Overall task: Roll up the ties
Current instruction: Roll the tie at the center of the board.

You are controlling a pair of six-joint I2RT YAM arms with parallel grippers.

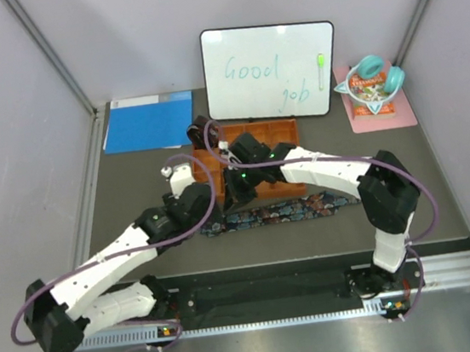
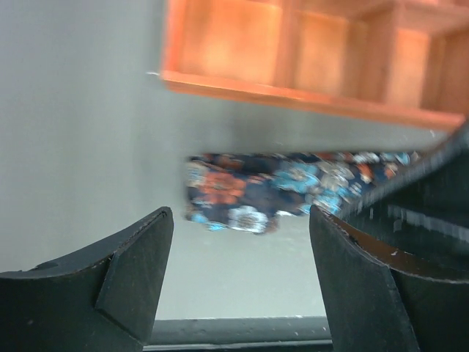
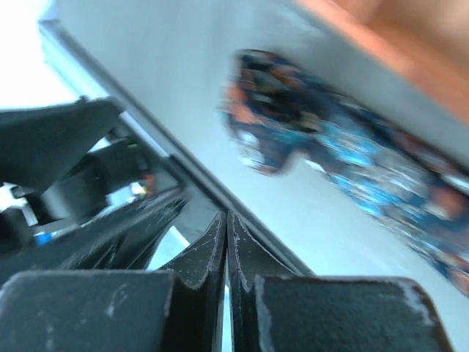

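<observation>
The navy floral tie (image 1: 291, 210) lies flat as a long strip on the grey table, just in front of the orange tray (image 1: 285, 127). My left gripper (image 1: 215, 214) hovers over the tie's left end (image 2: 242, 192), open, with nothing between its fingers (image 2: 139, 257). My right gripper (image 1: 232, 200) hangs close beside it above the same end, shut and empty, and the tie (image 3: 330, 150) runs off to the right in its view. A dark coil (image 1: 198, 135) sits at the tray's far left corner; I cannot tell whether it is the other tie.
A whiteboard (image 1: 270, 70) leans against the back wall, a blue folder (image 1: 148, 121) lies at the back left, and a pink mat with headphones (image 1: 373, 92) at the back right. The tray's rim (image 2: 293, 99) is just beyond the tie. A metal rail (image 1: 276, 304) runs along the near edge.
</observation>
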